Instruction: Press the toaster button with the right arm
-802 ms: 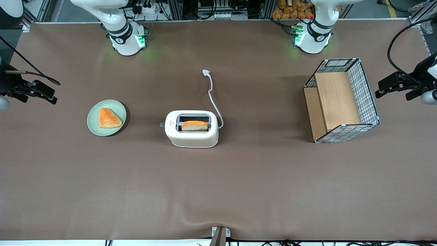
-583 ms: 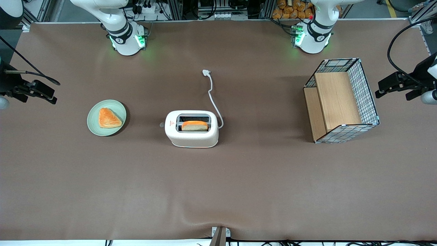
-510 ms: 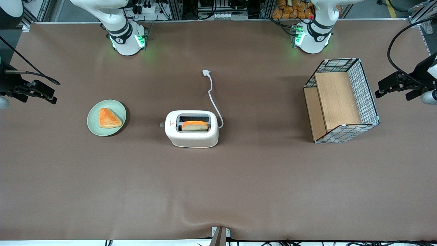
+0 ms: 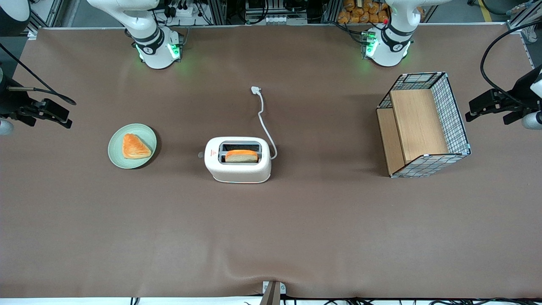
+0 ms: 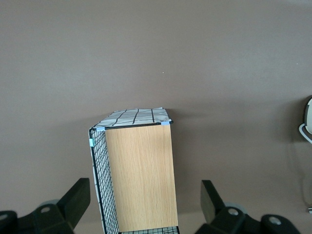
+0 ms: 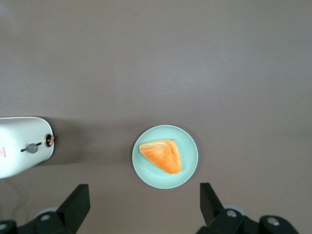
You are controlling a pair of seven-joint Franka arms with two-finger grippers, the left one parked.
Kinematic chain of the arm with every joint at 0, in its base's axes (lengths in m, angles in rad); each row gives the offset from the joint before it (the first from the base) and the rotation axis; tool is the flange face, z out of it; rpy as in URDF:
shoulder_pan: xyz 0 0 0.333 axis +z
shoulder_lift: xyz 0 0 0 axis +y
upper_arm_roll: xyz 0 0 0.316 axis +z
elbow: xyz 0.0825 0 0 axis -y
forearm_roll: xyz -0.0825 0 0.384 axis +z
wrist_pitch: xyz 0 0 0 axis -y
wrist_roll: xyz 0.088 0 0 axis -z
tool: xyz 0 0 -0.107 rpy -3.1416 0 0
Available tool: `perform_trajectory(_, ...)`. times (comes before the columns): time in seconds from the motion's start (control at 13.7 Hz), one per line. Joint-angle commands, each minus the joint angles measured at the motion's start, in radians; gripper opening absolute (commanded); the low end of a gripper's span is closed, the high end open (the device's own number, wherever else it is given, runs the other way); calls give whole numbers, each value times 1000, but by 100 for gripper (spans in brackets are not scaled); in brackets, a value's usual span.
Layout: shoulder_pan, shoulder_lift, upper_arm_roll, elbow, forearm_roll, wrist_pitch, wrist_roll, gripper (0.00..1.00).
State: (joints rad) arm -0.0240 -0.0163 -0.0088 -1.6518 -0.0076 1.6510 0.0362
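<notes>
Toaster button (image 6: 32, 148) well apart from open gripper (image 6: 142, 209), untouched

The gripper (image 6: 141, 207) shows only its two finger (image 6: 75, 202) tips, spread wide apart; its body is cut off by the edge. Off to one side of the jaws, the toaster (image 6: 22, 146) is cropped, its slots hidden. In the front view, the button (image 4: 200, 155) is a tiny speck.
</notes>
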Motion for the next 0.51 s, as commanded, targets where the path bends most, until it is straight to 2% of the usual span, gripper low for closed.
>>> perform_trajectory(0.0, 19, 18, -5, 18, -15, -36, -1, 100)
perform_trajectory(0.44, 71, 53, -3, 17, -14, -43, 4, 100)
